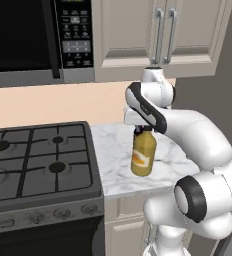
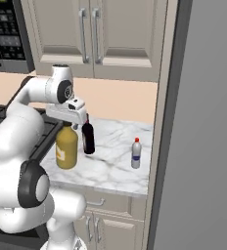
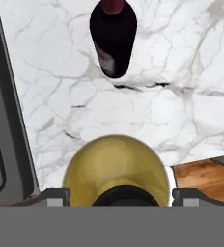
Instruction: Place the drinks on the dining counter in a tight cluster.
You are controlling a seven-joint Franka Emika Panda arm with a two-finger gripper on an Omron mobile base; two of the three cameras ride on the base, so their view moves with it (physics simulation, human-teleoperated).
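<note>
- The arm (image 1: 198,145) is glossy white, built of rounded, bulbous segments.
- Dark, near-black bands ring its joints; one wide band sits on the big lower joint.
- A curved black stripe runs along the upper link.
- The flat white hand block carries the claw (image 2: 69,127), with small dark tips below it.

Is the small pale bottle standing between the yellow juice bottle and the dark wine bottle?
No, in the right base view the small pale bottle stands apart to the right of both the wine bottle and the juice bottle.
</note>
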